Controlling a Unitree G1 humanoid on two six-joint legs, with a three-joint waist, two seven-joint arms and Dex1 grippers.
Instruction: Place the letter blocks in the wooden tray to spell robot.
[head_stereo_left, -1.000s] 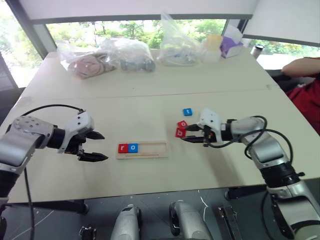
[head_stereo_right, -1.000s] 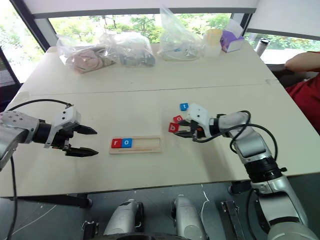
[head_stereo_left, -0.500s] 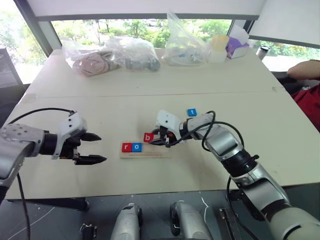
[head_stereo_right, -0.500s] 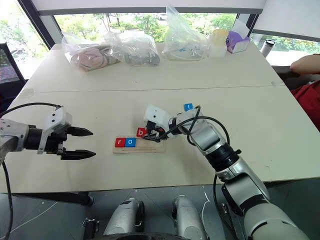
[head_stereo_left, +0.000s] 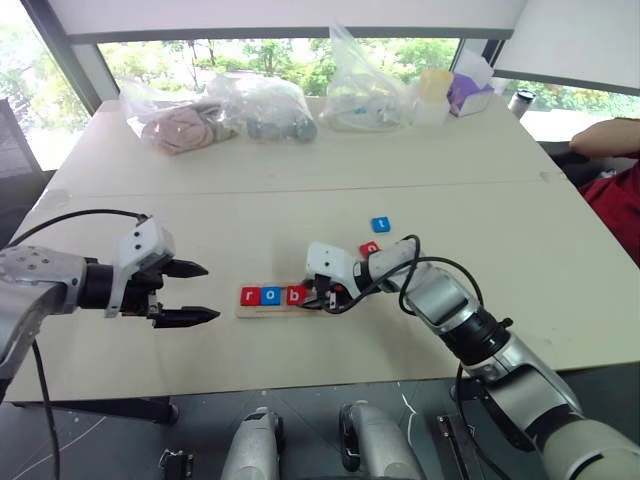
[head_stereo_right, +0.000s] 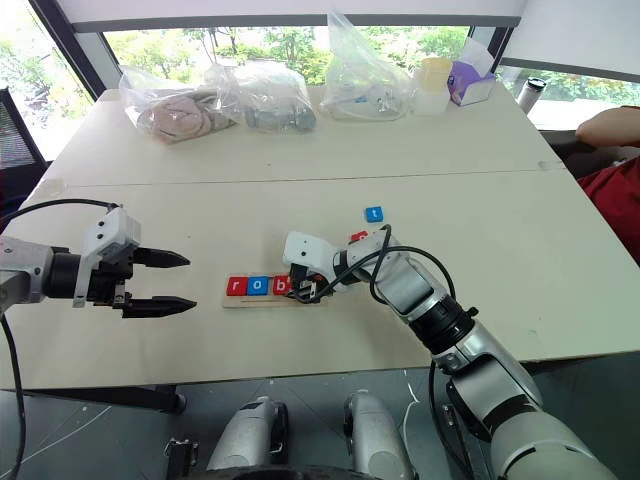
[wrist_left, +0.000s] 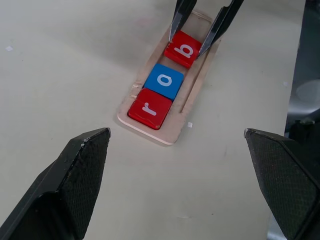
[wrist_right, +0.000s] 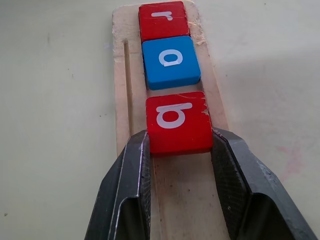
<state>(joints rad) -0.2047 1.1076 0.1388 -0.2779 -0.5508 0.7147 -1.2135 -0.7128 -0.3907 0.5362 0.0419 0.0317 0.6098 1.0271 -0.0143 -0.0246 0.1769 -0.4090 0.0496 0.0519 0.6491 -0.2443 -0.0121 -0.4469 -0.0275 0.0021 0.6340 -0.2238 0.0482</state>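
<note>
The wooden tray (head_stereo_left: 262, 311) lies at the table's middle front. In it, from its left end, sit a red r block (head_stereo_left: 249, 295) and a blue o block (head_stereo_left: 271, 295). My right gripper (head_stereo_left: 318, 298) is shut on a red b block (wrist_right: 176, 121), which it holds low in the tray just after the o with a small gap between them. Its fingers (wrist_left: 181, 15) clamp the block's two sides. A blue t block (head_stereo_left: 380, 224) and a red o block (head_stereo_left: 369, 248) lie on the table behind my right arm. My left gripper (head_stereo_left: 210, 291) hangs open to the tray's left, holding nothing.
Three plastic bags (head_stereo_left: 265, 105) with contents, a yellow cup (head_stereo_left: 432, 90) and a purple box (head_stereo_left: 465, 92) stand along the table's far side. A person's arm in a red sleeve (head_stereo_left: 605, 140) rests at the right edge. Bare tabletop surrounds the tray.
My right gripper has carried the red b block leftward from beside the loose blocks and lowered it into the tray next to the blue o. My left gripper has stayed open and almost still.
</note>
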